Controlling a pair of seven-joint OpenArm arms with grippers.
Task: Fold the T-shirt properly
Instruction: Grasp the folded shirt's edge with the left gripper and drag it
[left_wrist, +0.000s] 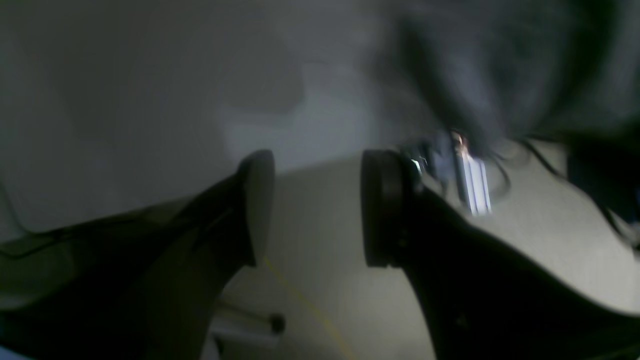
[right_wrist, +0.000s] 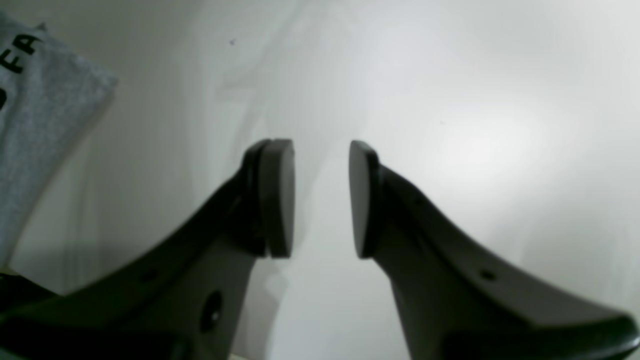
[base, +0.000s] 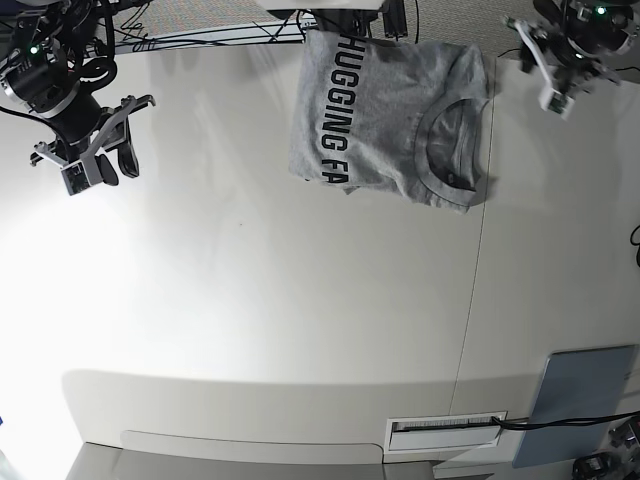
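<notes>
- Left tool (left_wrist: 317, 207): its pads stand apart with nothing between them in the left wrist view; that view is blurred. In the base view it hangs at the far right corner (base: 560, 62), just beyond the T-shirt's collar side, not touching it.
- Right tool (right_wrist: 321, 197): pads apart, empty, bare white worktop (right_wrist: 475, 125) behind them. In the base view it hovers at the far left (base: 95, 150), well apart from the shirt.
- T-shirt (base: 395, 120): heather grey, folded into a rough rectangle at the far edge of the worktop, black lettering facing up, ribbed crew neck toward the right. One lettered corner shows at the edge of the right wrist view (right_wrist: 35, 125).
- Blue-grey pad (base: 578, 400): flat on the near right corner, well apart from the shirt.
</notes>
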